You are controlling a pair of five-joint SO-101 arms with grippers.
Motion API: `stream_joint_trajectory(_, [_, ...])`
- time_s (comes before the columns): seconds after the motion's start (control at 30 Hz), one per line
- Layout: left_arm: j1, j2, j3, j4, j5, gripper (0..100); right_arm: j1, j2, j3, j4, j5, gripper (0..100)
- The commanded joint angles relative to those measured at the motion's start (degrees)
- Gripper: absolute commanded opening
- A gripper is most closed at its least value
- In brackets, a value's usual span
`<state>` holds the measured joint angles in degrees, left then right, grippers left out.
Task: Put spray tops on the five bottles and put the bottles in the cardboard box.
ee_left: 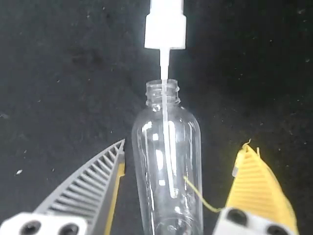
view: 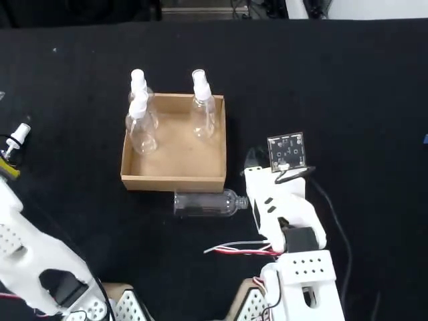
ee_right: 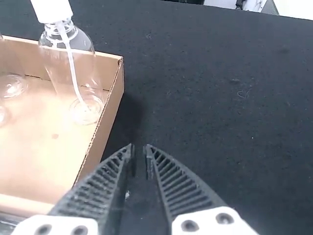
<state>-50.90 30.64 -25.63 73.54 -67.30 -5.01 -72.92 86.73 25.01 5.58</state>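
Closest in, the left hand [ee_left: 184,144] stands wide, its grey and yellow fingers on either side of a clear bottle [ee_left: 168,161] with a strip of dark surface [view: 334,80] showing on each side, so I judge it straddles the bottle without gripping it. This bottle's long axis runs straight out from the hand, neck at the far end. A white spray top [ee_left: 165,29] sits beyond the neck on the same line, its thin tube already down inside the bottle but its cap standing off the rim, not seated. Seen from above, this pair is at the far left edge, well apart from the cardboard box [view: 174,180].

Three capped bottles stand upright in the box: two at its left wall [view: 142,130] [view: 139,87] and one at the back right corner [view: 204,117].

Just beside the box's front wall lies an uncapped bottle [view: 204,204], on its side, its long axis parallel to that wall and its open neck pointing toward the right arm. The right hand [ee_right: 138,149] is pinched to a narrow slit with nothing in it, hanging off the box's right front corner, nearer this bottle than the left hand is.

Seating the cap looks like the step in hand; that push would need to run along the bottle's axis toward the left hand, or the tube may bend.
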Motion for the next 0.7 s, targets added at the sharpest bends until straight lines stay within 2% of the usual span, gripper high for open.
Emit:
stream_joint_trajectory(0.0, [-0.84,3.52,-11.12,2.99,-1.49,32,-0.53,-1.71,-0.31,-0.97,0.0,1.5])
stream_joint_trajectory(0.23, [-0.92,13.01,-20.7,7.91,-4.04,32,-0.53,-1.71,-0.31,-0.97,0.0,1.5])
stream_joint_trajectory(0.47, [-0.57,15.65,-26.42,14.15,-4.4,32,-0.53,-1.71,-0.31,-0.97,0.0,1.5])
stream_joint_trajectory(0.67, [1.27,16.26,-27.56,21.1,-4.4,13,-0.44,-1.71,-0.31,-0.97,0.0,1.5])
